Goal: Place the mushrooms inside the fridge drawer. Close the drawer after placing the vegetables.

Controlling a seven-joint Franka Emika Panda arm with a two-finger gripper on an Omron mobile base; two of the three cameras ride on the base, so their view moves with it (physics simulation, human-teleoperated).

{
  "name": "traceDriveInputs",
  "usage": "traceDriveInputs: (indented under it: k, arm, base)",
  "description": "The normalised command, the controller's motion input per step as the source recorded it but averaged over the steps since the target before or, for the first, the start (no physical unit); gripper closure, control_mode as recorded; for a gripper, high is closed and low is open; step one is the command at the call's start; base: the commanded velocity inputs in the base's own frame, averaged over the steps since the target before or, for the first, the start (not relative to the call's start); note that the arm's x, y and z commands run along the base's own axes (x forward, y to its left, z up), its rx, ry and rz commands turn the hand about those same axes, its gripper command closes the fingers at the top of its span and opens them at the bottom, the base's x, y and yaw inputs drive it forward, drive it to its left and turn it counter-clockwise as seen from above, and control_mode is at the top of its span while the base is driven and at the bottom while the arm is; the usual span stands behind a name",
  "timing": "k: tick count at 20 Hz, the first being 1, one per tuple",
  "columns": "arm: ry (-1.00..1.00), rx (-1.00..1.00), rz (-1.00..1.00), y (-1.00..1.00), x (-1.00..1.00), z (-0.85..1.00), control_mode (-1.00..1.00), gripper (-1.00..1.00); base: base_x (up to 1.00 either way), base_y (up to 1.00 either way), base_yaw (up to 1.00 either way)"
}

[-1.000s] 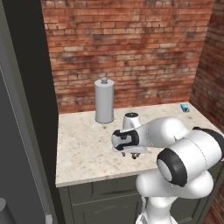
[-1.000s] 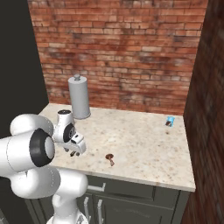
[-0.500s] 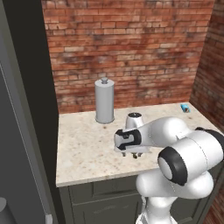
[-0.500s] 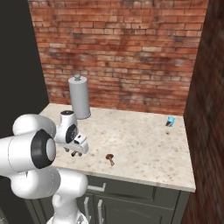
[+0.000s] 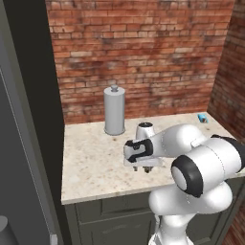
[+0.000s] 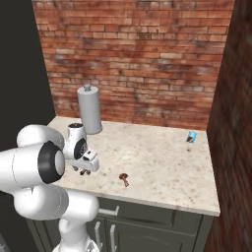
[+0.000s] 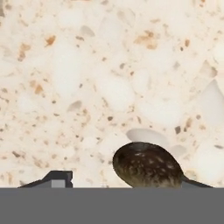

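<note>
Your two-finger gripper point(image 7: 122, 181) stands open around the dark olive-brown mushroom point(image 7: 146, 165), holding nothing; if you close off-centre, the small round cap may slip away.

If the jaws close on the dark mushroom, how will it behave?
The dark mushroom has a rounded, glossy cap, so it may slip or squirt sideways when squeezed. It looks tiny beside the canister, so it is probably very light. Lying loose on the smooth counter, it may roll if nudged.
</note>
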Motion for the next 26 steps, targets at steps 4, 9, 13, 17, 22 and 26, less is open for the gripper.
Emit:
traceDriveInputs:
  k: [4, 9, 13, 17, 22, 26]
  arm:
    - [0.00, 0.00, 0.00, -0.11, 0.00, -0.31, -1.00, 1.00]
    - [-0.02, 0.05, 0.01, -0.38, 0.00, -0.03, -1.00, 1.00]
    - [-0.13, 0.06, 0.00, -0.40, 0.00, 0.17, -1.00, 1.00]
    - [-0.20, 0.03, 0.00, -0.21, -0.05, 0.69, -1.00, 1.00]
    - [-0.24, 0.01, 0.00, -0.03, -0.16, 0.91, -1.00, 1.00]
    - [-0.23, 0.00, 0.00, 0.00, -0.22, 0.82, -1.00, 1.00]
  base:
    - [0.00, 0.00, 0.00]
    - [0.00, 0.00, 0.00]
    - [0.00, 0.00, 0.00]
    - [0.00, 0.00, 0.00]
    - [0.00, 0.00, 0.00]
    - [0.00, 0.00, 0.00]
